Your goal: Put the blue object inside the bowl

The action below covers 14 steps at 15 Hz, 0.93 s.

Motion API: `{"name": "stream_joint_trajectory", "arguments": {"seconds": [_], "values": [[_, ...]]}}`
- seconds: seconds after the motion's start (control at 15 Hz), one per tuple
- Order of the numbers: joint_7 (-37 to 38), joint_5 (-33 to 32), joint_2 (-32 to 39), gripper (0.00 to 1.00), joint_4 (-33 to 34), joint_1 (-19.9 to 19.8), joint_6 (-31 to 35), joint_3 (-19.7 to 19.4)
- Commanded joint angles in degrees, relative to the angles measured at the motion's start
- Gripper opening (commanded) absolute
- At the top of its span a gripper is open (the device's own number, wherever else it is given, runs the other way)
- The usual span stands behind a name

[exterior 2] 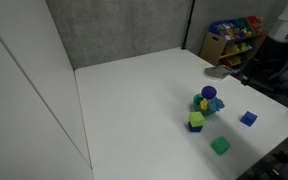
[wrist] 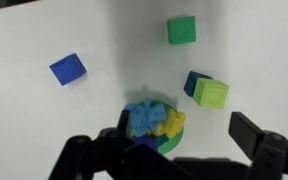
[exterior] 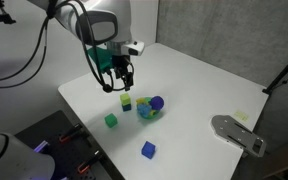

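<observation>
A white table (exterior: 199,85) stands before grey walls. On it the small light-blue toy bear (wrist: 144,116) appears to lie in the shallow yellow-green bowl (wrist: 173,137), well below the pincer (wrist: 164,150), whose jaws are spread wide and empty. Past its tips sit a lime cube (wrist: 212,95), a green cube (wrist: 181,30) and, off to one side, a royal-blue cube (wrist: 68,68).
</observation>
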Motion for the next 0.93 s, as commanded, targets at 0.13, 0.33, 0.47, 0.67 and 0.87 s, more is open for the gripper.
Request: {"name": "stream_joint_trajectory", "arguments": {"seconds": [0.13, 0.33, 0.47, 0.67, 0.87], "values": [[1.8, -2.3, -10.4, 1.00, 5.1, -2.4, -13.6, 2.7], [1.0, -5.2, -12.0, 1.00, 10.2, -3.1, -23.2, 3.9], [0.9, -7.4, -12.2, 1.00, 13.0, -3.5, -27.5, 4.5], [-2.6, -7.2, -12.0, 1.00, 15.6, -2.8, -31.3, 3.7], [-7.6, -6.5, -11.3, 1.00, 16.7, -2.2, -33.2, 2.9]]}}
